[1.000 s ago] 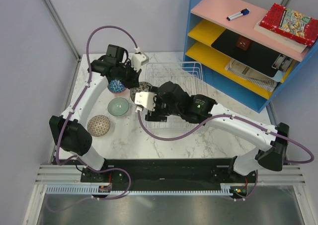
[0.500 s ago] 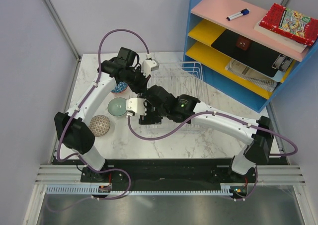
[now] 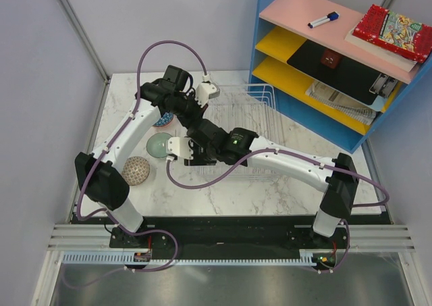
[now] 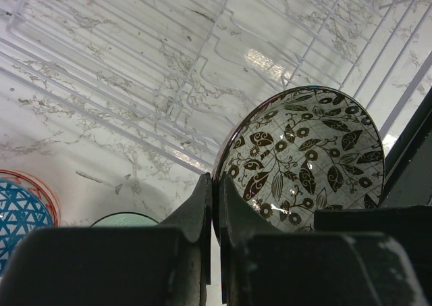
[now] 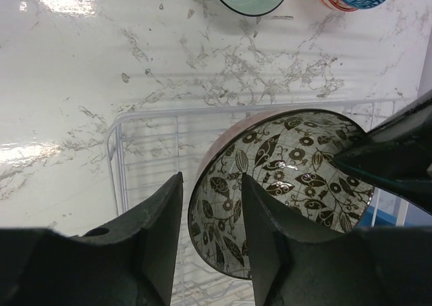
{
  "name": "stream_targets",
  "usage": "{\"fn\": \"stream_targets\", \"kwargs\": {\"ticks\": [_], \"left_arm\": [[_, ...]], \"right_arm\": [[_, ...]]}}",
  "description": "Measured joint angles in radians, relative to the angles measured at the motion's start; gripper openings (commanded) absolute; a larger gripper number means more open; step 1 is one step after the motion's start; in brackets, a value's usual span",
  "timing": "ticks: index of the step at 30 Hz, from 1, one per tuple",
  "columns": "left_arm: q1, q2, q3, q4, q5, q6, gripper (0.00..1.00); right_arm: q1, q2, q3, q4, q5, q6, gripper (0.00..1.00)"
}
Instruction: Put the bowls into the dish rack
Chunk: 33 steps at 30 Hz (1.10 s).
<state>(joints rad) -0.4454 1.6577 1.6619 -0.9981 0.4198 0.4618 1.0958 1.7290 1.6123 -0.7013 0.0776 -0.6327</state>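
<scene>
1. Quick change in the last second: my left arm has swung away from the blue bowl [image 3: 162, 120] and over to the left edge of the dish rack [image 3: 253, 93]. My right arm has stretched in to meet it there.
2. So the leaf-patterned bowl [image 4: 304, 164] is up off the bench [image 3: 223, 191] and has reached the rack. I'd say the first load is close. The blue bowl, the teal bowl [image 3: 158, 144] and the speckled bowl [image 3: 135, 171] sit on the bench left of the rack.
3. My left fingers [image 4: 200, 211] are narrow, pinched on the leaf-patterned bowl's rim, one finger inside and one outside. The bowl hangs tilted on edge, with its patterned inside showing to both wrist views.
4. My right fingers [image 5: 162, 218] are spread. The opposite side of the rim runs down through the gap between them, and neither finger looks pressed against it. I judge they are straddling it, not gripping.
5. The bowl sits over the rack's corner wires. I cannot tell whether it touches them.
6. My right fingers need to close on the rim before my left fingers let go, or the bowl could fall.
</scene>
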Motion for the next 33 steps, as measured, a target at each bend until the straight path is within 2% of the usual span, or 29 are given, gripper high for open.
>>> {"fn": "stream_targets", "kwargs": {"ticks": [4,8,11,13,15,22,23,24,25,26,31,33], "left_arm": [[0.000,0.000,0.001,0.000,0.000,0.000,0.02],[-0.002,0.000,0.002,-0.001,-0.001,0.000,0.02],[-0.003,0.000,0.002,-0.001,-0.003,0.000,0.02],[-0.003,0.000,0.002,-0.002,-0.009,0.000,0.02],[-0.002,0.000,0.002,-0.003,-0.020,-0.001,0.02],[0.008,0.000,0.002,-0.007,-0.052,-0.011,0.02],[0.008,0.000,0.001,-0.009,-0.053,-0.010,0.05],[0.008,0.000,0.001,-0.011,-0.054,-0.010,0.12],[0.008,0.000,0.001,-0.011,-0.054,-0.010,0.31],[0.008,0.000,0.001,-0.011,-0.055,-0.010,0.38],[-0.005,-0.001,0.000,-0.001,-0.027,-0.011,0.65],[-0.012,-0.001,0.000,0.005,-0.018,-0.013,0.70]], "right_arm": [[0.006,0.018,0.006,-0.019,0.003,0.000,0.43],[0.011,0.028,0.007,-0.029,0.008,-0.003,0.25],[0.014,0.040,0.019,-0.039,0.019,-0.005,0.20],[0.019,0.048,0.034,-0.055,0.037,-0.003,0.13],[0.025,0.059,0.052,-0.073,0.061,0.002,0.02],[0.048,0.115,0.123,-0.138,0.160,0.016,0.00],[0.052,0.121,0.125,-0.141,0.170,0.016,0.00],[0.055,0.126,0.126,-0.143,0.179,0.016,0.00],[0.056,0.129,0.126,-0.145,0.187,0.017,0.00],[0.057,0.131,0.126,-0.145,0.193,0.017,0.00],[0.064,0.137,0.123,-0.144,0.169,0.008,0.00],[0.067,0.137,0.119,-0.144,0.161,0.008,0.00]]}}
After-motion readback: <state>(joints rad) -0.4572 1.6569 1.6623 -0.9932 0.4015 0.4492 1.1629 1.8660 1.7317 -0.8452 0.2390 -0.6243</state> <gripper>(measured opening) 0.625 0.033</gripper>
